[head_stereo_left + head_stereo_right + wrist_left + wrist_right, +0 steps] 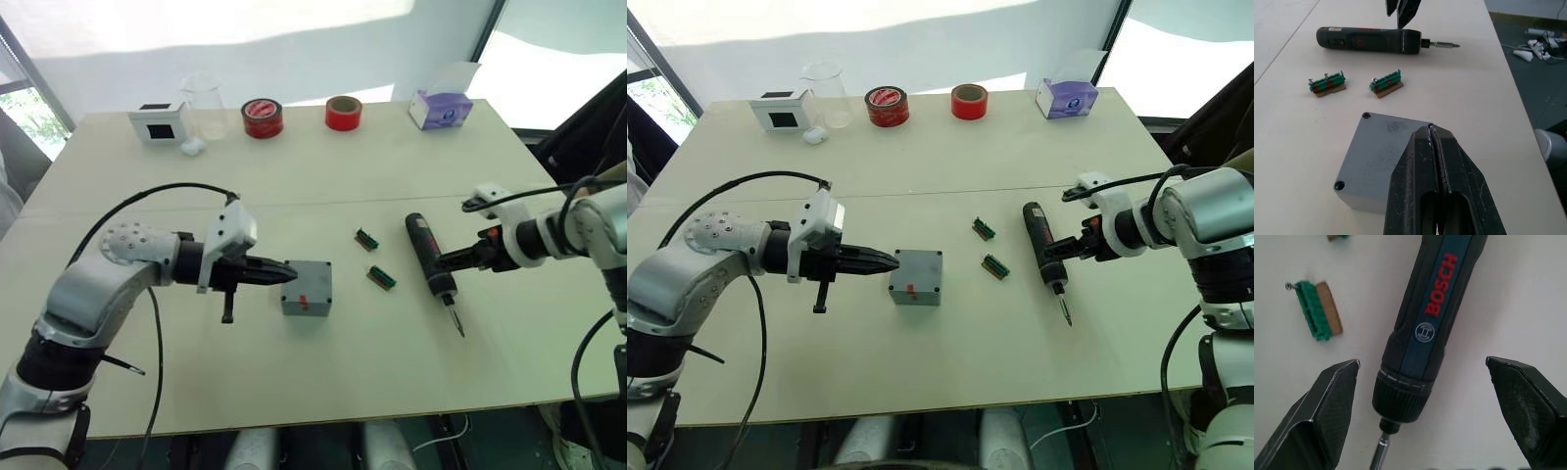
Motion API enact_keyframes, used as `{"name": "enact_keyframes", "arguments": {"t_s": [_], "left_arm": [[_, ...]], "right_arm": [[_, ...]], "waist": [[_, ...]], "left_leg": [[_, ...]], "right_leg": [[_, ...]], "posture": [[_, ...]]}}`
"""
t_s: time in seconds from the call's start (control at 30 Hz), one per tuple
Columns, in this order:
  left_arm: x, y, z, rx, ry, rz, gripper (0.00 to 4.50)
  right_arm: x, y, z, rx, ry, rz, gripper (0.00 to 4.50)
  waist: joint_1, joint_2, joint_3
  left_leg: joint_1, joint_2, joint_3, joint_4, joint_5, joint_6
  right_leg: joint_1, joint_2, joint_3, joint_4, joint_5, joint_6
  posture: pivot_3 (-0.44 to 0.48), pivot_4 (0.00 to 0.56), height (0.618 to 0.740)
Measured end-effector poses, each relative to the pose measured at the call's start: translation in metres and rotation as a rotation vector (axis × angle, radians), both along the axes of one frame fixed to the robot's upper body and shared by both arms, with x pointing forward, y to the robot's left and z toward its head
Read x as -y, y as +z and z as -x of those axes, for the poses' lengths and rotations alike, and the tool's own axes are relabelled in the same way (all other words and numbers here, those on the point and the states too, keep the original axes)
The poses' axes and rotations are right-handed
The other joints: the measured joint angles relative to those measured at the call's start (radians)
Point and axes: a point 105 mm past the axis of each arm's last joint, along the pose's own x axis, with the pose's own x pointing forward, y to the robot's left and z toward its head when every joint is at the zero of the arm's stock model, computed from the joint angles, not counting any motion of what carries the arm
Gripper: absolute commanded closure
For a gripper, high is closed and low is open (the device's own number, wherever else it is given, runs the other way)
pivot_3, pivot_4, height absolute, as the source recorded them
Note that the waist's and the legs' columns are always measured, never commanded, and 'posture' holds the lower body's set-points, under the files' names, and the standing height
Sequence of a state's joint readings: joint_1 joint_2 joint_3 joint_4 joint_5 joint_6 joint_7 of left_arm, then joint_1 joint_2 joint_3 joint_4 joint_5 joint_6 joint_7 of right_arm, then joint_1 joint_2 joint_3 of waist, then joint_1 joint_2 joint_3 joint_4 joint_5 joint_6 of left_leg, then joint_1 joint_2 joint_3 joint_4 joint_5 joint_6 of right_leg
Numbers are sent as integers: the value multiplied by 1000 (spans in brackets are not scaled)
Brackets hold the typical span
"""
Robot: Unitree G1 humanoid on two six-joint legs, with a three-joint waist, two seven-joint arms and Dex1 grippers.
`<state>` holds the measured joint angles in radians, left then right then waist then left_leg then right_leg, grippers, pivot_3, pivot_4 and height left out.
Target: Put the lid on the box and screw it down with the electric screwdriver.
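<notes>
Here the left hand (287,273) has its fingers pressed together, their tips at the left edge of the box (307,288), whose lid (1382,152) already sits on top with corner screw holes showing. Judged from this, the hand is hovering above the box, and it should hold it square on the desk (392,176) without tipping it. Two small green terminal blocks (374,258) lie between the box and the electric screwdriver (432,267), which rests flat, bit toward the desk's near edge. The right hand (1422,404) is spread wide, straddling the tool near its collar. It ought to close around the thick body, not the thin bit, so the tool lifts level.
</notes>
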<state>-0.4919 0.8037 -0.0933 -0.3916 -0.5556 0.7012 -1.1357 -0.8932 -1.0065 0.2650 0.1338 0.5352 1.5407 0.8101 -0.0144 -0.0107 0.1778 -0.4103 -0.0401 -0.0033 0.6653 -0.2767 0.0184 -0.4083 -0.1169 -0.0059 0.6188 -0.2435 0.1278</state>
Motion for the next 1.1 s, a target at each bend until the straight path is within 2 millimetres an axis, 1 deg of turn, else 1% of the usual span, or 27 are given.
{"name": "enact_keyframes", "arguments": {"t_s": [0.1, 0.23, 0.3, 0.43, 0.47, 0.53, 0.57, 0.63, 0.67, 0.77, 0.97, 1.07, 1.1], "left_arm": [[0, -4, 1, 2, 22, -2, 4500], [3, -3, 4, 15, 26, -2, 4500], [4, -6, 8, 6, 30, 3, 4500], [4, -10, 11, 2, 46, 7, 4500], [4, -12, 11, -4, 53, 7, 4500], [2, -15, 13, -17, 70, 0, 4500], [0, -18, 15, -21, 82, -9, 4500], [-2, -17, 15, -23, 99, -12, 4500], [-3, -16, 14, -20, 106, -11, 4500], [-2, -15, 14, -13, 110, -9, 4500], [-7, -12, 13, -3, 124, -21, 4500], [-11, -9, 7, -7, 135, -21, 4500], [-12, -8, 4, -8, 139, -19, 4500]], "right_arm": [[2, -5, -1, -38, -10, -4, 144], [2, -15, -1, -91, -9, 1, 144], [-2, -19, -4, -100, 17, 26, 144], [-3, -32, -9, -112, 51, 99, 144], [-5, -31, -12, -106, 60, 115, 144], [-9, -32, -15, -109, 82, 147, 678], [-10, -33, -15, -115, 97, 162, 849], [-11, -34, -14, -130, 100, 162, 1464], [-12, -34, -13, -144, 97, 155, 1854], [-17, -33, -12, -163, 107, 135, 2708], [-18, -33, -13, -161, 101, 127, 2709], [-18, -32, -24, -123, 76, 87, 2709], [-19, -30, -31, -89, 63, 81, 2709]], "waist": [[1, 0, 0], [3, 0, 0], [2, 0, 0], [1, 0, 0], [-1, 0, 0], [-1, 0, 0], [-1, 0, 0], [0, 0, 0], [1, 0, 0], [1, 0, 0], [1, 0, 0], [-6, -1, -1], [-11, -1, 0]], "left_leg": [[0, 0, 0, 0, 0, 0], [0, 0, 0, 0, 0, 0], [0, 0, 0, 0, 0, 0], [0, 0, 0, 0, 0, 0], [0, 0, 0, 0, 0, 0], [0, 0, 0, 0, 0, 0], [0, 0, 0, 0, 0, 0], [0, 0, 0, 0, 0, 0], [0, 0, 0, 0, 0, 0], [0, 0, 0, 0, 0, -1], [0, 0, 0, 0, 0, -1], [0, 0, 0, 0, 1, -1], [1, 0, 1, 0, 1, -2]], "right_leg": [[0, 0, 0, 0, 0, 0], [0, 0, 0, 0, 0, 0], [0, 0, 0, 0, 0, 0], [0, 0, 0, 0, 0, 0], [0, 0, 0, 0, 0, 0], [0, 0, 0, 0, 0, 0], [0, 0, 0, 0, 0, 0], [0, 0, 0, 0, 0, 0], [0, 0, 0, 0, 0, 0], [0, 0, 0, 0, 0, 0], [0, 1, 0, 0, 0, 0], [0, 1, 0, 0, 1, -1], [0, 1, 1, 0, 2, -1]], "posture": [[0, 150, 740], [0, 150, 740], [0, 150, 740], [0, 150, 740], [0, 150, 740], [0, 150, 740], [0, 150, 740], [0, 150, 740], [0, 150, 740], [0, 150, 740], [0, 150, 740], [0, 150, 740], [0, 150, 740]]}}
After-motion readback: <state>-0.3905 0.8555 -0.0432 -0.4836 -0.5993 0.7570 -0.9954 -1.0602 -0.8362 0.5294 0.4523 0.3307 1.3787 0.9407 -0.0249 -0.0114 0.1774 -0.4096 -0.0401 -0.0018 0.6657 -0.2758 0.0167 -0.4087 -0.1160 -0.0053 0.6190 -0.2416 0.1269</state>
